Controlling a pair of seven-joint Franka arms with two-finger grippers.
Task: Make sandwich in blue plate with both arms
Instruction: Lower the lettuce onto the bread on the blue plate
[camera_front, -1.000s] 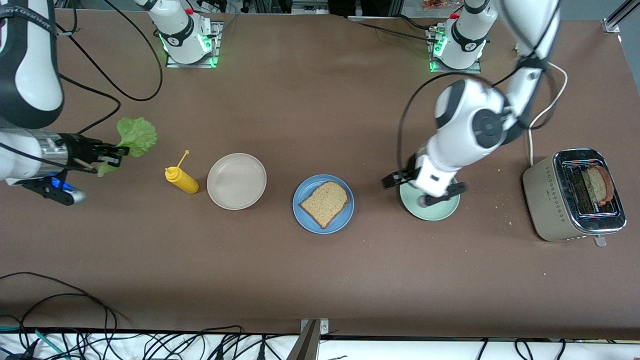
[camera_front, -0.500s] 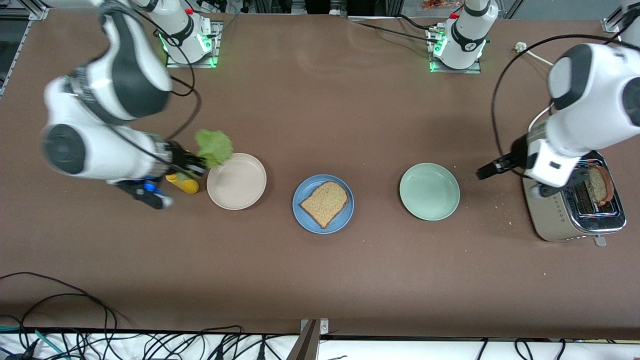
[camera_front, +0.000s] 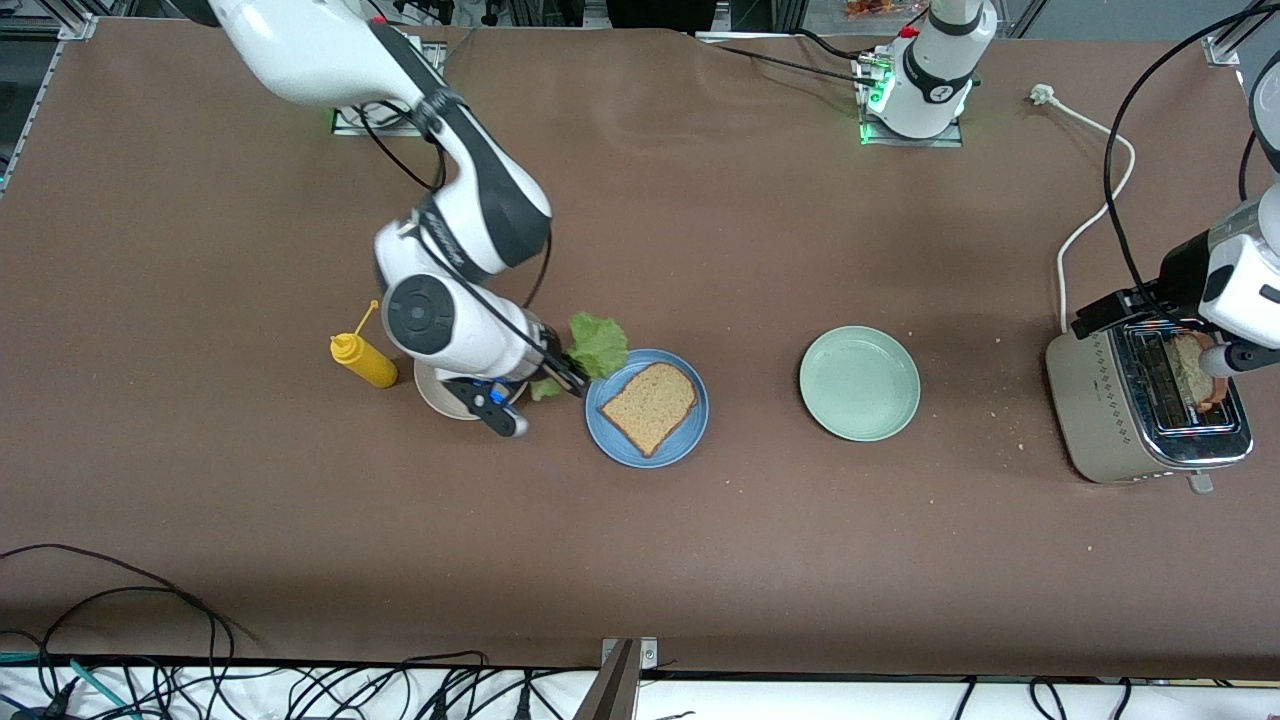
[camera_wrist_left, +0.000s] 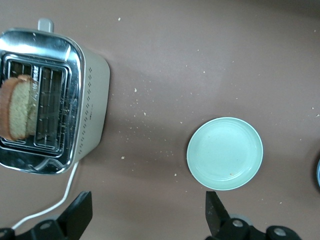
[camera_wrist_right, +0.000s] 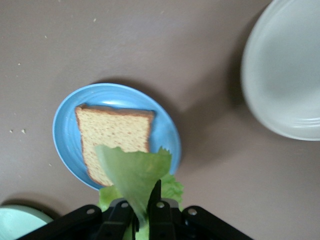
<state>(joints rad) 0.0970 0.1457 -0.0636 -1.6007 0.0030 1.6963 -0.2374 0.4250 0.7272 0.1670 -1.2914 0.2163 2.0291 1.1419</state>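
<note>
Jaws of right gripper (camera_wrist_right: 142, 212) clamped on lettuce leaf (camera_front: 598, 345), hanging over edge of blue plate (camera_front: 690, 435) at right arm's end. One toast slice (camera_front: 650, 405) flat on that plate. Left gripper (camera_wrist_left: 145, 220) jaws wide apart, nothing in them, up over toaster (camera_front: 1105, 400) with a slice (camera_wrist_left: 17, 107) sticking out of a slot. Pale green plate (camera_front: 858, 383) between blue plate and toaster; mustard bottle (camera_front: 364, 360) beside beige plate (camera_front: 440, 396).
</note>
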